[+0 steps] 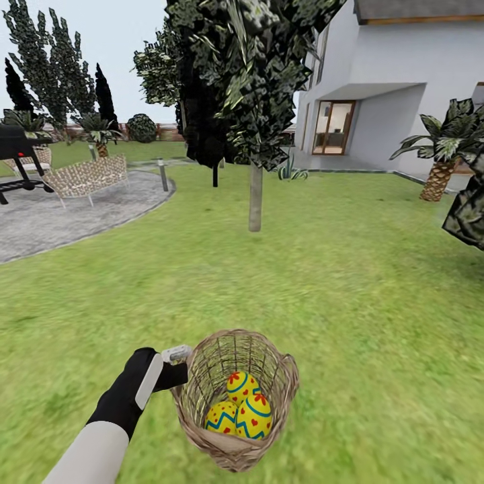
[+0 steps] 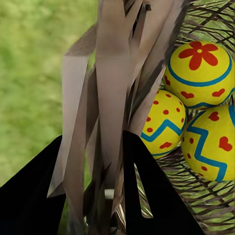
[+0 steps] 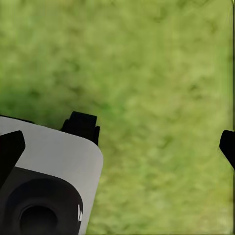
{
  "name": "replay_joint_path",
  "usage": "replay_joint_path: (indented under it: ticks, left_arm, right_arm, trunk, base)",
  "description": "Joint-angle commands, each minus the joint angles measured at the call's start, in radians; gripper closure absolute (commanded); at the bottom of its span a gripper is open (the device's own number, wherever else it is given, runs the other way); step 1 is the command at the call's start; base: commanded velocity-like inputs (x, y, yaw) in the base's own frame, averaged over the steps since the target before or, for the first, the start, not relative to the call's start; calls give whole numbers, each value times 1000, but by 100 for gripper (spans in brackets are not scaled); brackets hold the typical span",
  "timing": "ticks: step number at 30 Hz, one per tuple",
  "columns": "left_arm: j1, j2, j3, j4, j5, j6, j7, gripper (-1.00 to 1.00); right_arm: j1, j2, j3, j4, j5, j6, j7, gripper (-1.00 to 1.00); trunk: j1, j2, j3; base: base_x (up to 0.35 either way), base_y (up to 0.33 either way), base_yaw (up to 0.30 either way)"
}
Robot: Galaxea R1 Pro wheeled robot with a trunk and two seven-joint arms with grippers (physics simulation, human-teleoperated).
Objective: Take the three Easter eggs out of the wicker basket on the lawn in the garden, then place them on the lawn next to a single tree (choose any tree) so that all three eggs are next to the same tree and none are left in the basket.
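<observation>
Wicker slats sit pinched between the left gripper (image 2: 110,196)'s two black fingers, so it is clamped on the wicker basket (image 1: 202,376)'s rim, basket raised over the lawn (image 1: 349,269). All three Easter eggs (image 1: 242,407) lie inside. Held by one edge, the basket could tip and spill them well short of the tree (image 1: 255,198). Its mouth opens upward, its long axis leaning slightly. The right gripper (image 3: 161,137) hangs over grass, fingers spread wide.
</observation>
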Motion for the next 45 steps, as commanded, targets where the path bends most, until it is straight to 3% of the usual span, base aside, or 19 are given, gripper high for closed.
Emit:
replay_joint_path:
  ticks: [1,45]
  left_arm:
    - [-1,-1,3,-1,25,2,9,100]
    - [-1,-2,3,-1,25,2,9,100]
  right_arm:
    - [-1,0,-8,1,7,-2,3,-100]
    - [-1,0,-8,1,7,-2,3,-100]
  trunk:
    - [1,0,-1]
    - [1,0,-1]
  base:
    - [323,0,0]
    - [323,0,0]
